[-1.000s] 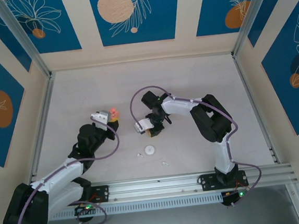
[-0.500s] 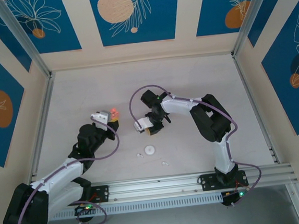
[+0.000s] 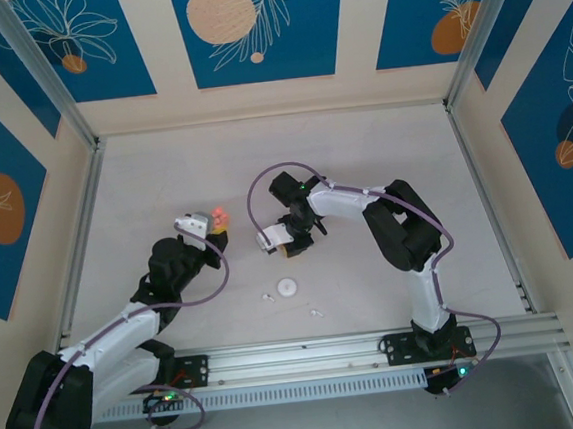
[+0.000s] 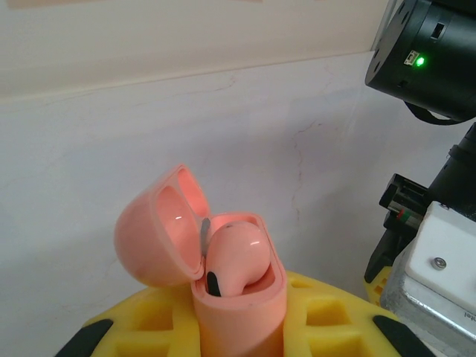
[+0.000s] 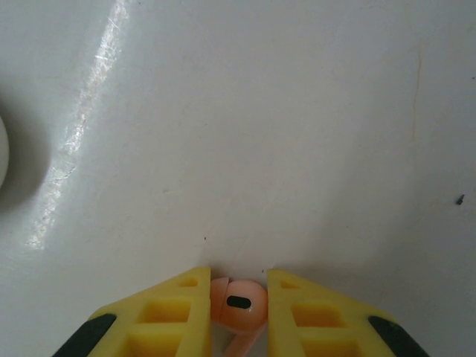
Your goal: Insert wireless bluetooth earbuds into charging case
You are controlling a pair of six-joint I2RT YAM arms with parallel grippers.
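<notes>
Two salmon-pink earbuds are showing. The seated pink earbud (image 4: pixel 236 256) is sitting in the pink case (image 4: pixel 239 316), its rounded head pointing up and its stem going down out of sight into the well. The case is standing upright with its lid (image 4: pixel 156 238) hanging open to the left, and the left claw (image 4: pixel 242 335) is pinching its base, which the picture's lower edge is cutting off. The right claw (image 5: pixel 238 296) is pinching the other pink earbud (image 5: pixel 238 303), its dark-slotted head facing us and its stem running back along the fingers, where we are losing it; we are not able to tell whether it is touching the bench (image 5: pixel 282 111). From above we are seeing a white case (image 3: pixel 289 287) lying with a white earbud (image 3: pixel 268 297) just left of it and a second white earbud (image 3: pixel 316 312) nearer the rail, both too small to show which way they are pointing. Against the earlier overhead pictures, both arms and the white pieces are sitting almost where they were.
</notes>
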